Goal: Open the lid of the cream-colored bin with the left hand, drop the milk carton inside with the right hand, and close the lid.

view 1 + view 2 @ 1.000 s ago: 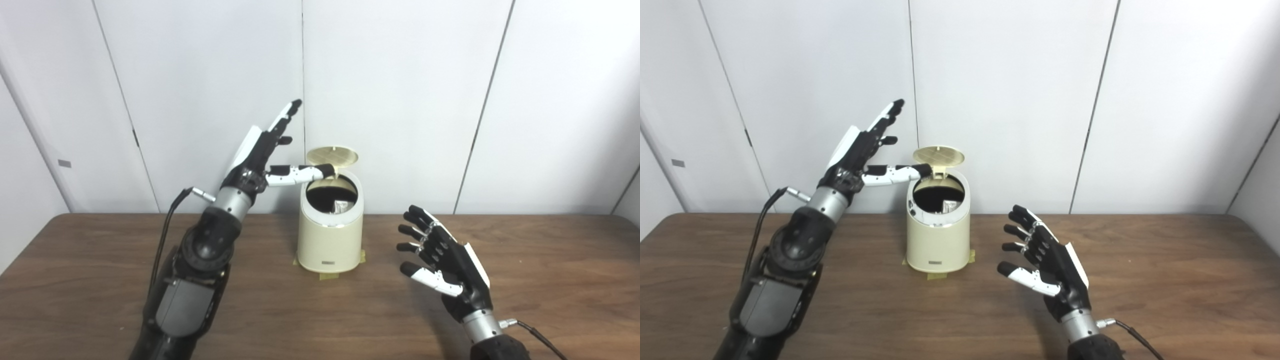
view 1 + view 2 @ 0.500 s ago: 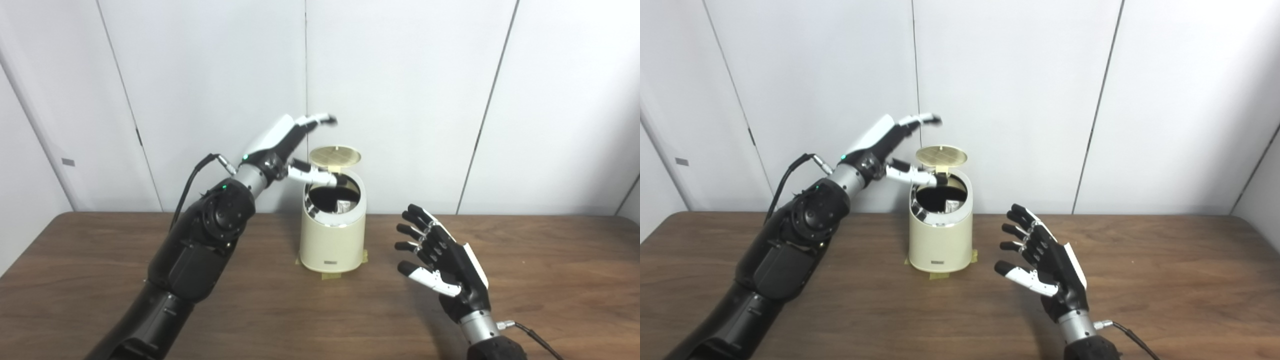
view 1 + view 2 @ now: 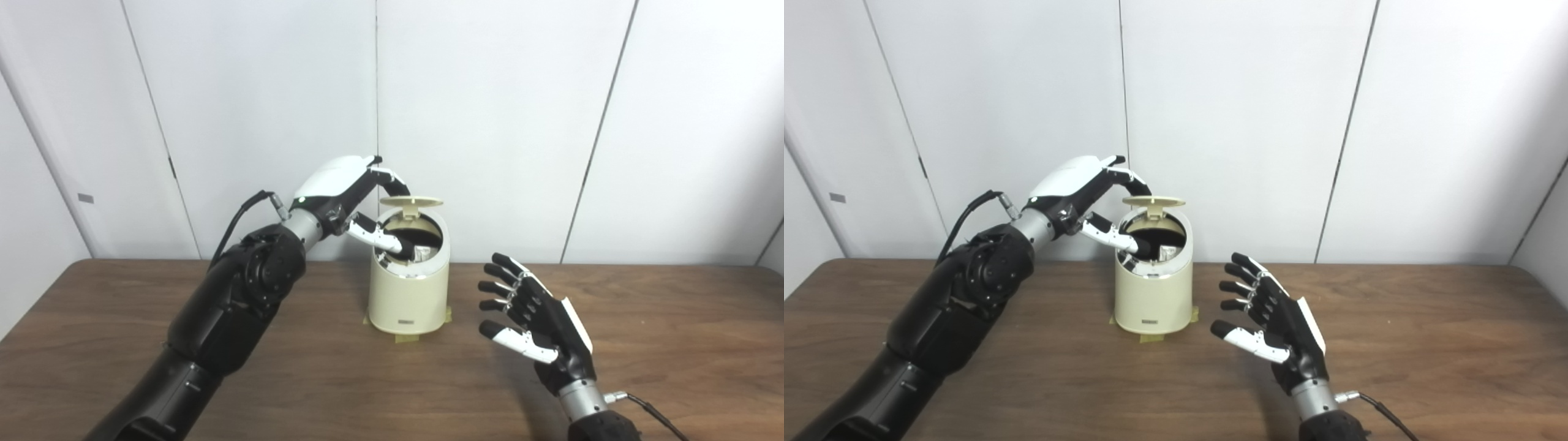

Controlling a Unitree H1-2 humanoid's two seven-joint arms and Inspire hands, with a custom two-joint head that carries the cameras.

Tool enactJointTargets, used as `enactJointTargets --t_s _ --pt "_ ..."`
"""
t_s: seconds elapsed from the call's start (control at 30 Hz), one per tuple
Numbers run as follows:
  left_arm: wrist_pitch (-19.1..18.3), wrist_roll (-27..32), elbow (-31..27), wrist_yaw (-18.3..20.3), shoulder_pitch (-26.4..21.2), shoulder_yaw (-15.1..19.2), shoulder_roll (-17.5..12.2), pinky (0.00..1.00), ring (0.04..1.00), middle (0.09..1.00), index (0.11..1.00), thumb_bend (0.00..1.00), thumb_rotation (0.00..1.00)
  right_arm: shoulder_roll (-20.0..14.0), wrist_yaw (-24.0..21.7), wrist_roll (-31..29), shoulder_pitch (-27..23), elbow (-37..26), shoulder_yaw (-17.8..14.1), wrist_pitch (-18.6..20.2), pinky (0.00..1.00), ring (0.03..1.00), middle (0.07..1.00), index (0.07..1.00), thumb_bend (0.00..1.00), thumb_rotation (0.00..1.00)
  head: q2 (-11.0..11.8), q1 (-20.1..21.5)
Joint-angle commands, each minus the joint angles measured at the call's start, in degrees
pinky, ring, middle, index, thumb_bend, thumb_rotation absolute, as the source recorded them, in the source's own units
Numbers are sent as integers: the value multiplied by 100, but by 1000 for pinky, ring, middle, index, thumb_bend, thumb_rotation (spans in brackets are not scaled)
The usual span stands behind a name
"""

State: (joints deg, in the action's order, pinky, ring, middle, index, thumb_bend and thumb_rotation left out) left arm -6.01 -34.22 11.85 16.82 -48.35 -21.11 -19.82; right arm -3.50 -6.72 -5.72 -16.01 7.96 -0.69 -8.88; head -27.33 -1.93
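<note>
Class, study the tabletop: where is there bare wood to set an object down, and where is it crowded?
Bare wood lies right of the right hand toward the table edge, and along the front between both arms. It is crowded at the bin, where the left hand reaches over the lid.

Left hand (image 3: 343, 190) and half-lowered lid (image 3: 411, 201) crowding bin (image 3: 407, 300) mouth, right side approach open

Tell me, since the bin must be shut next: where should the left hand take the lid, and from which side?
Probably the lid's free front edge, pressed from above. It is hinged at the back of the bin and is still tilted up, leaving the mouth open, so a downward push there should swing it shut. The left hand's fingers already curl over its left edge.
</note>
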Motion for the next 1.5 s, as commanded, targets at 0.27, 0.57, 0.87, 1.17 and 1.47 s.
enactJointTargets --t_s 0.27,0.57,0.87,1.17,1.47 --pt "368 -137 -289 8 -25 71 -137 1000 997 743 705 908 358 -3 -47 69 -212 -293 86 26 614 712 803 816 862 271 -27 28" --pt "612 -312 -359 -71 324 11 -38 1000 981 729 702 928 362 67 -24 -65 -231 -312 69 119 588 718 789 786 869 221 -68 69" --pt "1050 -1336 -253 -481 655 -460 -146 1000 925 748 728 902 339 56 69 202 -209 -421 86 137 593 710 778 795 848 229 -129 104" --pt "918 -2879 -400 -435 868 -1130 -251 1000 994 853 823 903 303 59 83 272 -189 -512 77 208 605 718 782 803 824 242 -179 113" --pt "675 -3136 -434 272 994 -1301 -197 1000 1000 820 796 982 312 91 124 269 -189 -592 53 289 602 718 783 795 834 265 -224 141"
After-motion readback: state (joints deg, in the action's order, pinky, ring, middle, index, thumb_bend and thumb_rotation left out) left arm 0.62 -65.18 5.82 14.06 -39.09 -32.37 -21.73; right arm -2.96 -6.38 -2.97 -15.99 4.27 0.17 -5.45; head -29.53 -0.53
